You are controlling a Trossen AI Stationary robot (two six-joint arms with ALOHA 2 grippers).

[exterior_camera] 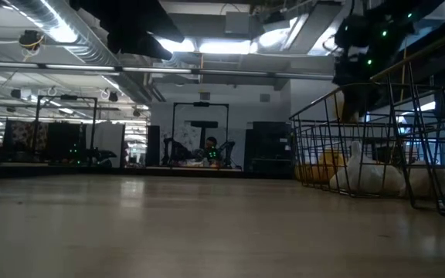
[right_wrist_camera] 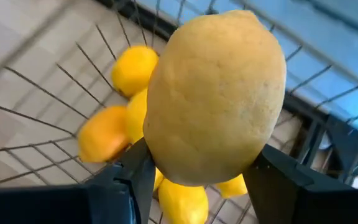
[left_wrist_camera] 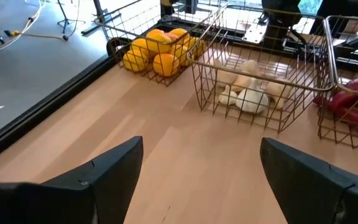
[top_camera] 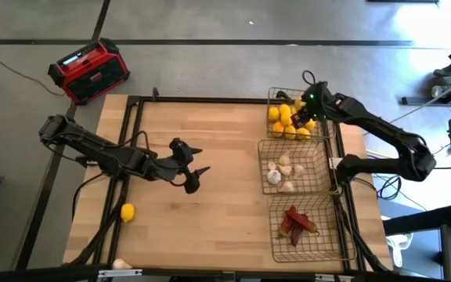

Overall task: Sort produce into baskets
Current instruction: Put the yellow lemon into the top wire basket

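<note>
My right gripper [top_camera: 304, 116] is shut on a yellow lemon [right_wrist_camera: 216, 93] above the far wire basket [top_camera: 276, 95], which holds several lemons [top_camera: 282, 121]. The middle basket [top_camera: 265, 160] holds garlic bulbs [top_camera: 283, 171]. The near basket [top_camera: 276, 235] holds red chili peppers [top_camera: 297, 223]. My left gripper [top_camera: 196, 169] is open and empty over the middle of the table. One loose lemon [top_camera: 128, 211] and one garlic bulb [top_camera: 121, 265] lie on the table at the near left. My right gripper pinches the lemon by its two opposite sides [right_wrist_camera: 166, 155] between its two fingers [right_wrist_camera: 135, 171]. The lemon sticks out past the fingertips. It is lifted clear, above the lemons [right_wrist_camera: 132, 68] that lie in the far basket.
A red-and-black radio [top_camera: 88, 70] stands on the floor beyond the table's far left corner. Black frame rails [top_camera: 135, 117] run along the table's edges. Bare wood lies between my left gripper and the baskets [left_wrist_camera: 166, 137].
</note>
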